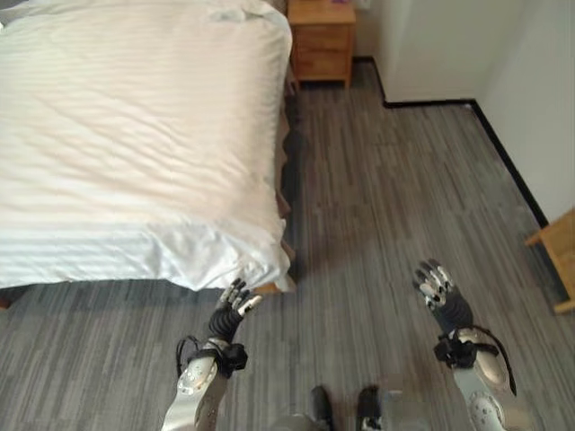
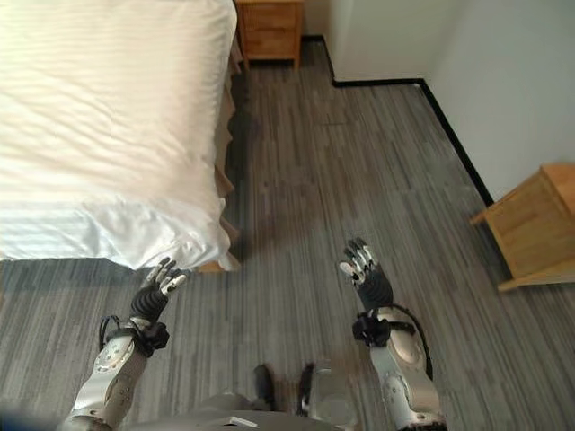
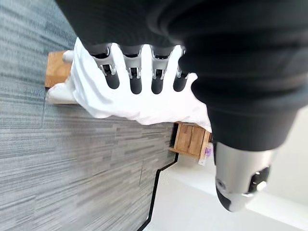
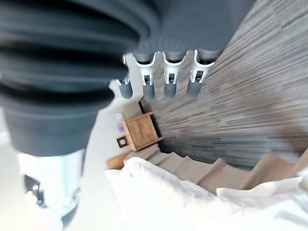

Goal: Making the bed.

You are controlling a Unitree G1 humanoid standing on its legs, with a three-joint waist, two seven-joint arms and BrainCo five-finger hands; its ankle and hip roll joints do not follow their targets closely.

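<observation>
A bed with a white striped duvet (image 1: 135,135) takes up the left of the eye views, and the duvet's near corner (image 1: 256,265) hangs over the foot of the bed. My left hand (image 1: 235,301) reaches out just below that corner, open, with straight fingers (image 3: 136,72) close to the cloth and holding nothing. Off to the right, my right hand (image 1: 436,285) is held open over the bare floor, well away from the bed, its fingers (image 4: 171,72) straight.
A wooden nightstand (image 1: 322,38) stands at the head of the bed by the white wall (image 1: 431,45). Another wooden piece of furniture (image 2: 535,224) stands at the right wall. Grey plank floor (image 1: 386,197) lies open between bed and wall.
</observation>
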